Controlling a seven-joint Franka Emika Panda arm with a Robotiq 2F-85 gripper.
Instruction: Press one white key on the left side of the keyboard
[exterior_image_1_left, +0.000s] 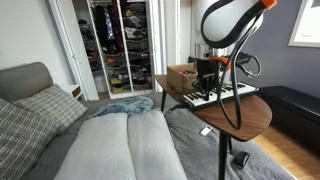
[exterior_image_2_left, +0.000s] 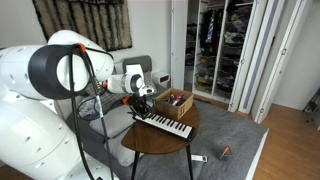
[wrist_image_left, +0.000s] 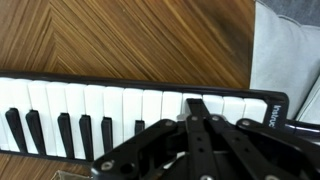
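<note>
The keyboard (wrist_image_left: 90, 100) fills the wrist view, with a dark body, a row of white keys and shorter black keys. It lies on a round wooden table (exterior_image_1_left: 245, 112) in both exterior views, also seen as a slim strip (exterior_image_2_left: 165, 124). My gripper (wrist_image_left: 193, 102) is shut, its fingers pressed together into one tip. The tip rests on a white key near the keyboard's end that bears a printed label. In the exterior views the gripper (exterior_image_1_left: 208, 80) stands upright over the keyboard (exterior_image_1_left: 222, 95) at its end close to the box.
A brown cardboard box (exterior_image_1_left: 182, 74) stands on the table beside the keyboard, also visible in an exterior view (exterior_image_2_left: 176, 100). A bed (exterior_image_1_left: 110, 145) lies next to the table. An open closet (exterior_image_1_left: 118, 40) is behind. Small objects lie on the floor (exterior_image_2_left: 223, 152).
</note>
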